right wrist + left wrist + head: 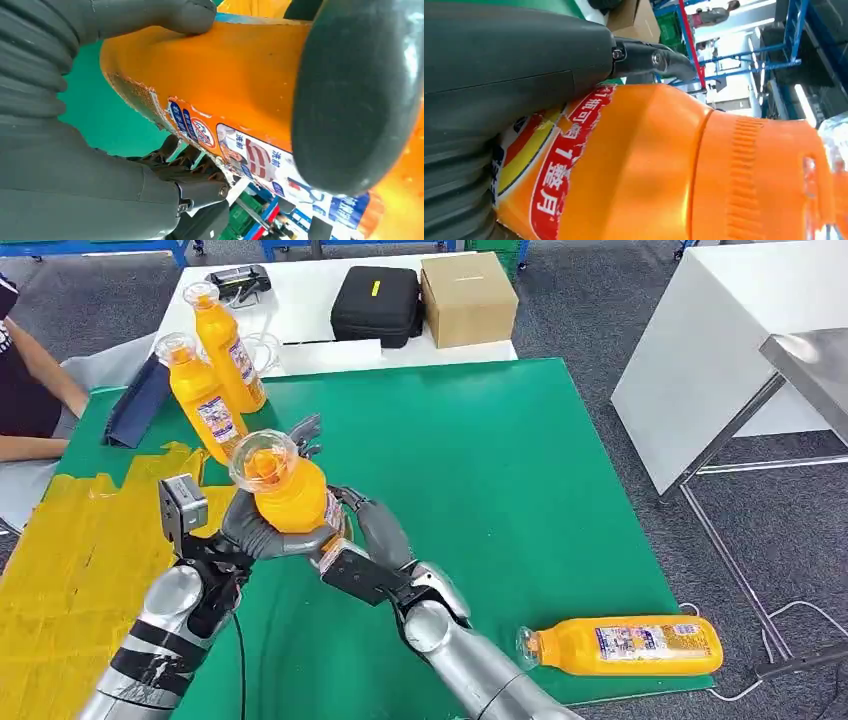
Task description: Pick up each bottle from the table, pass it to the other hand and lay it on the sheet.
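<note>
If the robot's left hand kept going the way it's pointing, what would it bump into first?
The left hand points up the table, gripping the held bottle together with the right hand. It would probably first meet the nearer standing bottle, though depth is uncertain.

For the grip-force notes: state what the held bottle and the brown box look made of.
Held bottle: seemingly glossy orange plastic with a clear cap and printed paper or film label, torn-edged. Brown box: matte cardboard by its look, flat tan faces.
</note>
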Available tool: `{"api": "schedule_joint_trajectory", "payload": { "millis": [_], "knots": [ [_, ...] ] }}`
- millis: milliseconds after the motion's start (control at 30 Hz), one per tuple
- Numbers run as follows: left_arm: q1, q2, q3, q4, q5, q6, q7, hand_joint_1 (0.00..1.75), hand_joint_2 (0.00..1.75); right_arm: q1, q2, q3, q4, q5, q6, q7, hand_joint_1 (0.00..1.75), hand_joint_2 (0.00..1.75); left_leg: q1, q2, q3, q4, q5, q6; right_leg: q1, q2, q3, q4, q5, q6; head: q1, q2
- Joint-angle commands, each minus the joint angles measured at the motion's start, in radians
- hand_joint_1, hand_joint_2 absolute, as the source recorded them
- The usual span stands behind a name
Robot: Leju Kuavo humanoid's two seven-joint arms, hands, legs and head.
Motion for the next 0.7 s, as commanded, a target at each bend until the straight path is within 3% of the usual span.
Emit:
{"api": "schedule_joint_trajectory", "payload": {
  "millis": [33,367,433,533,567,700],
  "knots": [
    [-0.030,-0.029,0.052,0.048,0.021,0.029,0.001,1.75,1.75,-0.028,-0.066,0.026,-0.050,-0.130,0.083,-0.012,1.75,1.75,0.002,-0.004,0.002,0.001,-0.001,-0.001,0.002,-0.003,0.004,0.000,-0.001,-0.002,0.000,0.000],
    [-0.003,-0.028,0.104,0.044,0.038,0.059,-0.002,1.75,1.75,0.012,-0.105,0.002,-0.150,-0.142,0.081,-0.017,1.75,1.75,0.001,-0.002,0.002,0.000,0.000,-0.001,0.001,-0.001,0.002,-0.001,0.000,-0.001,0.000,0.000],
    [0.018,-0.016,0.120,0.022,0.020,0.088,-0.008,1.75,1.75,0.049,-0.109,-0.023,-0.215,-0.178,0.068,-0.037,0.77,1.75,0.002,-0.002,0.004,0.000,-0.002,-0.001,0.002,-0.001,0.005,-0.001,-0.002,-0.002,0.000,0.000],
    [0.022,-0.011,0.124,0.019,0.021,0.089,-0.008,1.75,1.75,0.055,-0.113,-0.023,-0.230,-0.178,0.068,-0.037,0.77,1.75,0.001,-0.001,0.004,0.000,-0.002,-0.001,0.001,0.001,0.004,0.000,-0.001,-0.002,0.000,0.000],
    [0.022,-0.011,0.124,0.019,0.021,0.089,-0.008,1.75,1.75,0.055,-0.113,-0.023,-0.230,-0.178,0.068,-0.037,0.00,1.75,0.001,0.000,0.002,0.000,-0.001,-0.001,0.001,0.001,0.002,0.000,-0.001,-0.001,0.000,0.000],
    [0.033,0.027,0.190,-0.022,-0.035,0.168,-0.027,1.75,1.75,0.113,-0.159,-0.052,-0.381,-0.198,0.031,-0.055,0.00,1.75,0.001,-0.002,0.003,0.000,-0.001,-0.001,0.001,0.000,0.004,0.000,-0.001,-0.002,0.000,0.000]
  ]
}}
